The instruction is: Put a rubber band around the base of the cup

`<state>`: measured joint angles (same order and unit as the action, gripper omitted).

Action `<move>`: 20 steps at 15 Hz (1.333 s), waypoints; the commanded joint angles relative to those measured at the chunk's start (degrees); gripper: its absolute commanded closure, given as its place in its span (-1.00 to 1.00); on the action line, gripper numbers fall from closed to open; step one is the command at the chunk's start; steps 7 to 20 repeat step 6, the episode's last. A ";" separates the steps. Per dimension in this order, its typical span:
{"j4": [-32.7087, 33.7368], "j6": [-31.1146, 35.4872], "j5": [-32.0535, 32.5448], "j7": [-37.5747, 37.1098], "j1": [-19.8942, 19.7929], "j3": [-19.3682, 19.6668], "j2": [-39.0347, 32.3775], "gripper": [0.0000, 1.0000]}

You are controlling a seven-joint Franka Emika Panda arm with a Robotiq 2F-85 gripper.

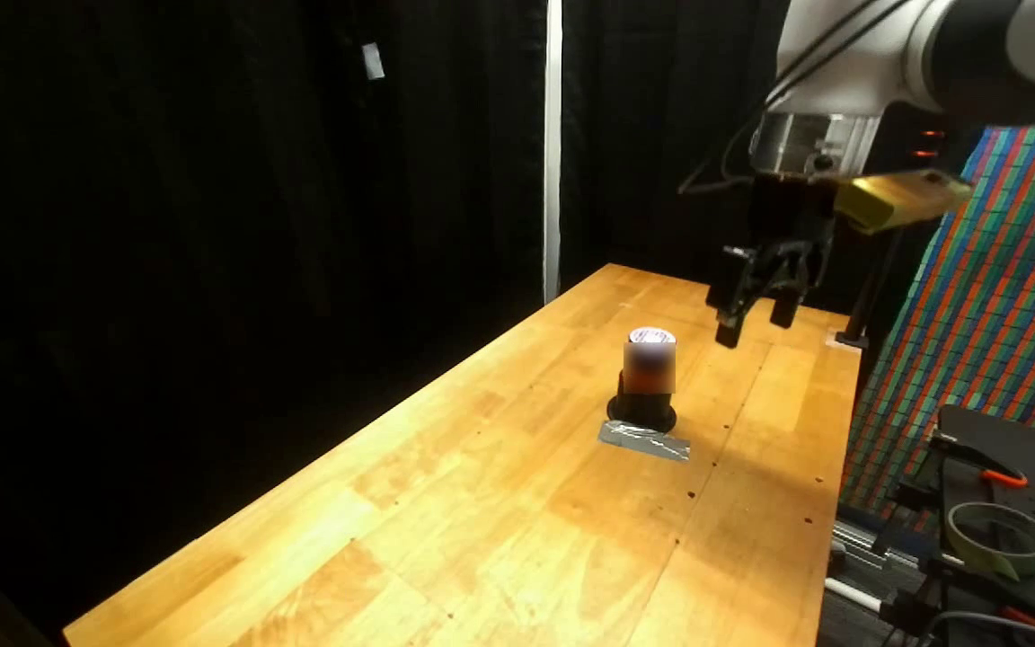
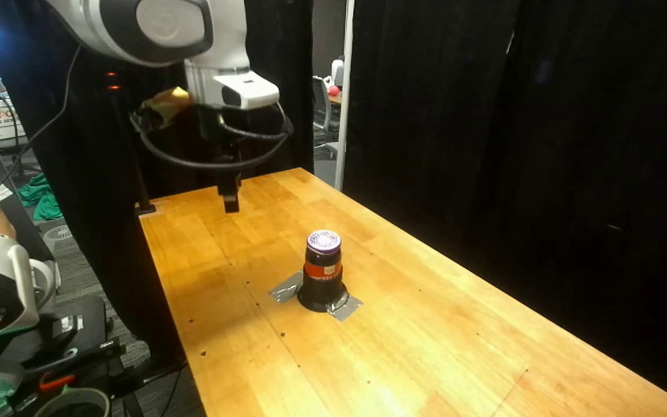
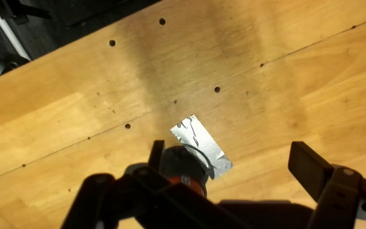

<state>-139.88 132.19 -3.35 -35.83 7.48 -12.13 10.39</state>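
The cup (image 2: 323, 272) is a small dark upright cylinder with an orange-red band and a pale, white and purple top. It stands on the wooden table and also shows in an exterior view (image 1: 645, 409), partly blurred there. In the wrist view the cup's dark lower part and orange band (image 3: 183, 163) show at the bottom, partly behind the left finger. My gripper (image 1: 756, 322) hangs above the table, higher than the cup and apart from it, toward the robot's side. Its fingers (image 3: 228, 156) are wide apart with nothing between them. I cannot make out a rubber band.
Grey tape strips (image 2: 286, 286) hold the cup's wide base to the wooden table (image 2: 426, 347). A dark post (image 1: 854, 323) stands at the table's far corner. Black curtains (image 1: 212, 270) line the side. A dark cart with a tape roll (image 1: 958, 539) stands beside the table.
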 commanded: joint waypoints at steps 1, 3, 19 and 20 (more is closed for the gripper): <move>9.87 -13.69 -1.14 4.22 -0.63 1.90 4.08 -1.00; 14.46 -18.74 -1.51 4.59 -1.18 2.58 4.20 -1.00; 13.01 -17.51 -0.43 3.38 -1.50 2.02 5.03 -1.00; 13.01 -17.51 -0.43 3.38 -1.50 2.02 5.03 -1.00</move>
